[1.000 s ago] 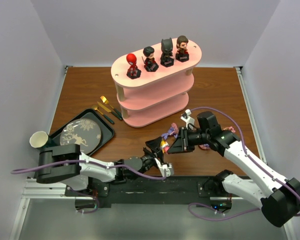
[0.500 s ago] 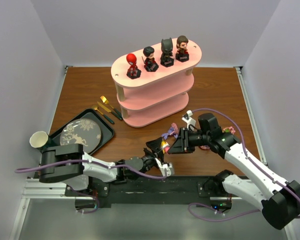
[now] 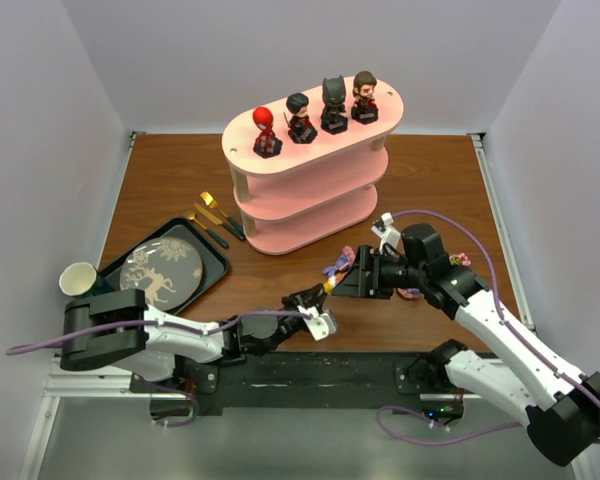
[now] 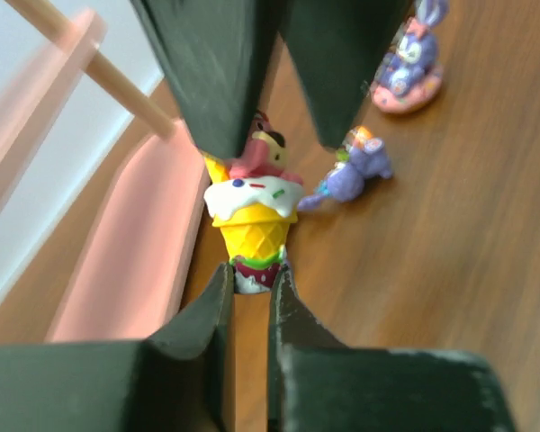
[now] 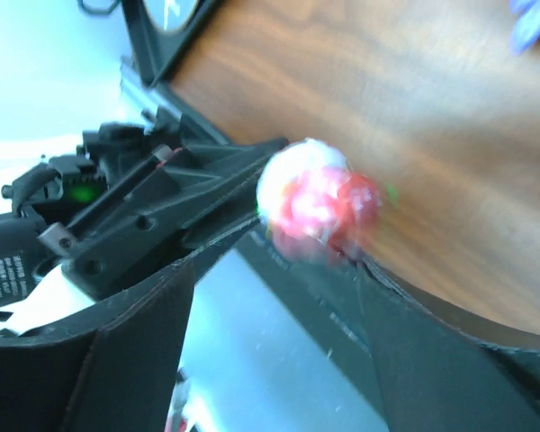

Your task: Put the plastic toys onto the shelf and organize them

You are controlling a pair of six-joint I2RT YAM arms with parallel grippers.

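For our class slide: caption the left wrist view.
Left gripper pinches the ice-cream cone toy at its base, right gripper open around its top.

The shelf (image 3: pixel 310 190) is pale pink with light wooden posts. On top stand a red figure (image 3: pixel 266 131), a dark-haired figure (image 3: pixel 299 117) in red and black, an all-black figure (image 3: pixel 333 104) and a brown-haired figure (image 3: pixel 364 97), all on black bases. The ice-cream cone toy (image 4: pixel 252 216) has a yellow waffle-checked cone, white sprinkled icing and a pink top. The pony (image 4: pixel 355 171) is lilac. At eight o'clock on the brown wood-grain table (image 3: pixel 170 180), the black tray (image 3: pixel 216 259) holds a grey plate (image 3: pixel 161 271) with white branching.
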